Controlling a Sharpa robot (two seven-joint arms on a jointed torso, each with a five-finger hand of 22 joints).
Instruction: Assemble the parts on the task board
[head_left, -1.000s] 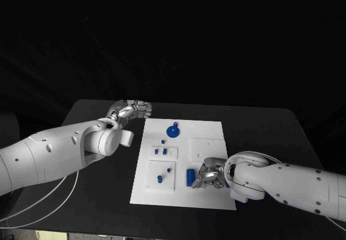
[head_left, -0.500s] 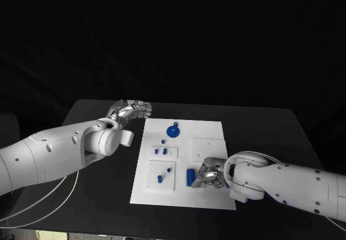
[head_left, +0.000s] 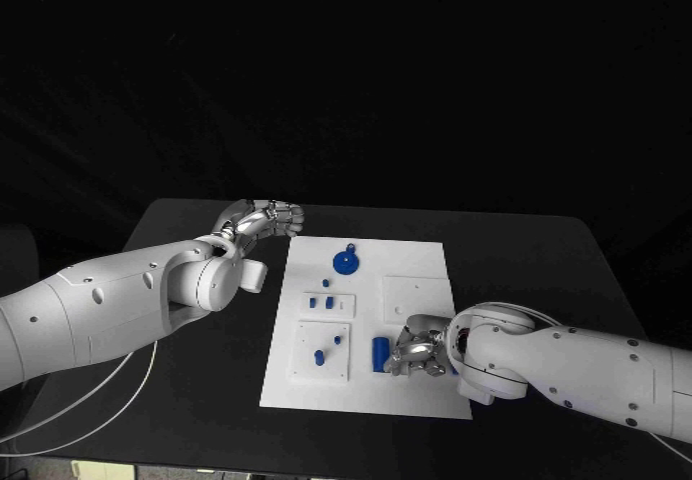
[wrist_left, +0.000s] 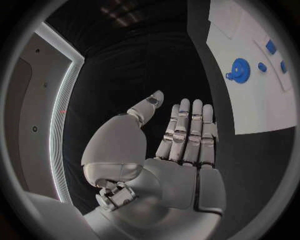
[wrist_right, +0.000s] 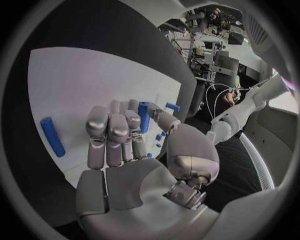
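My left hand (head_left: 264, 219) hovers off the task board's (head_left: 418, 266) far-left corner, palm flat, fingers straight & together, holding nothing. My right hand (head_left: 415, 348) hovers over the board's near-right part, fingers curled, holding nothing. A blue cylinder (head_left: 381, 352) lies just left of it. One blue gear (head_left: 346, 262) sits toward the far end. Board: white, rectangular, mid-table (head_left: 188, 230).

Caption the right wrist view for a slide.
Right hand hovers empty above the task board; a blue peg lies nearby.
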